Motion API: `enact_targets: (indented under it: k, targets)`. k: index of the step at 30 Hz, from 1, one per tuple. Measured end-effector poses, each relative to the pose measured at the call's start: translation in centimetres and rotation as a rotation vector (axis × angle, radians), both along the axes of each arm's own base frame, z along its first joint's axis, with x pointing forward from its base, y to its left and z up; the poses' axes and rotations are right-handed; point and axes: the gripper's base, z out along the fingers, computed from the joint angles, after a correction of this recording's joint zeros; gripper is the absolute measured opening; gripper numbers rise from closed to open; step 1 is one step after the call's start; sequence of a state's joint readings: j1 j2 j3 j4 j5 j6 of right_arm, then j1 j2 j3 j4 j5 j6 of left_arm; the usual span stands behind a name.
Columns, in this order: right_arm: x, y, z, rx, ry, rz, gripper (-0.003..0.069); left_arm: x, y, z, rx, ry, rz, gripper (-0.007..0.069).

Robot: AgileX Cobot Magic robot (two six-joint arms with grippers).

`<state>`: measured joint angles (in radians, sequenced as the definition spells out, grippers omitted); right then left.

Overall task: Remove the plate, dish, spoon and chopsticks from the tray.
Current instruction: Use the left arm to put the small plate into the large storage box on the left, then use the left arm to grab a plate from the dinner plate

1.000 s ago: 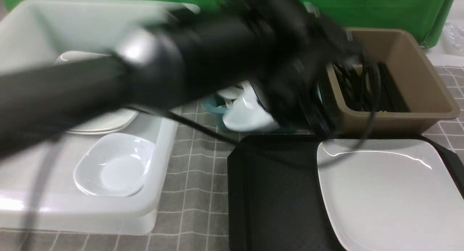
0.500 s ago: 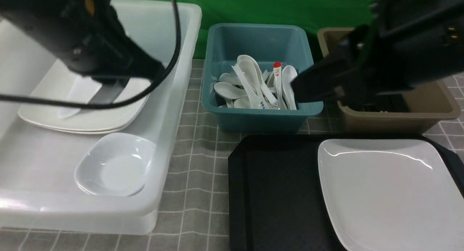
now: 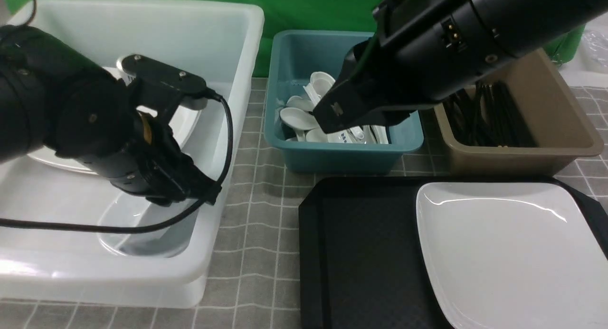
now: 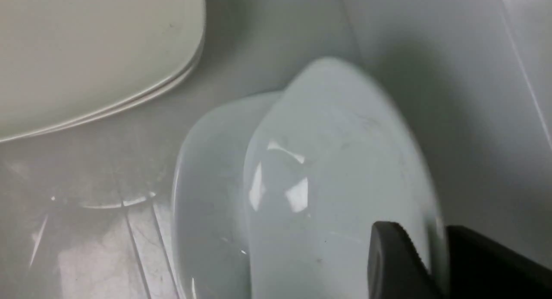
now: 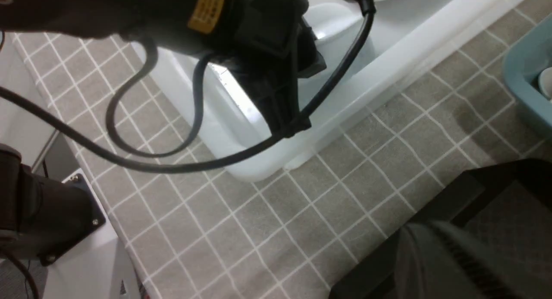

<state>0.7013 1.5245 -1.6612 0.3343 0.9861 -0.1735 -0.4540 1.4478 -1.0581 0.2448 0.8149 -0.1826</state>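
The left fingers (image 4: 396,264) stand slightly apart, straddling a white dish's (image 4: 336,169) rim; whether they grip it cannot be told. It overlaps another dish (image 4: 207,195) inside the white tub (image 3: 142,272), near its wall. The right fingers (image 5: 412,264) are closed, empty. The plate (image 3: 513,253) lies on the black tray (image 3: 370,253), bare surface beside it.

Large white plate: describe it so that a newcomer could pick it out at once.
Find the black tray in front of the blue tub and brown tub. On its right side lies the large white plate. Unlike the white plates in the big white bin, it lies on black.
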Motion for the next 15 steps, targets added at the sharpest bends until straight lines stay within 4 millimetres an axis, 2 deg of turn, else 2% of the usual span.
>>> enact_targets:
  k: [1, 2, 3, 7, 8, 11, 15]
  targets:
    - [0.0, -0.1, 0.0, -0.003, -0.004, -0.001, 0.0027, 0.0, 0.0, 0.0, 0.003, 0.000, -0.001, 0.0222]
    - [-0.2, -0.4, 0.4, -0.009, -0.024, -0.006, 0.0027, 0.0, 0.1, 0.0, 0.013, -0.003, -0.003, 0.0312]
    - [-0.3, -0.6, 0.6, -0.012, -0.038, -0.009, 0.0027, 0.0, 0.1, 0.1, 0.020, -0.002, -0.003, 0.0361]
    - [-0.9, -2.4, 2.0, -0.052, -0.126, -0.074, 0.0027, 0.0, 0.5, 1.8, 0.046, 0.009, 0.025, 0.0494]
    - [-0.9, -2.4, 2.0, -0.051, -0.122, -0.078, 0.0027, 0.0, 0.5, 2.3, 0.045, 0.006, 0.029, 0.0502]
    - [-1.6, -4.5, 3.5, -0.091, -0.206, -0.171, 0.0028, -0.2, 0.6, 5.5, 0.015, -0.041, 0.053, 0.0527]
    - [-2.3, -5.4, 4.3, -0.097, -0.227, -0.195, 0.0028, -0.6, 0.5, 7.4, -0.049, -0.074, 0.060, 0.0517]
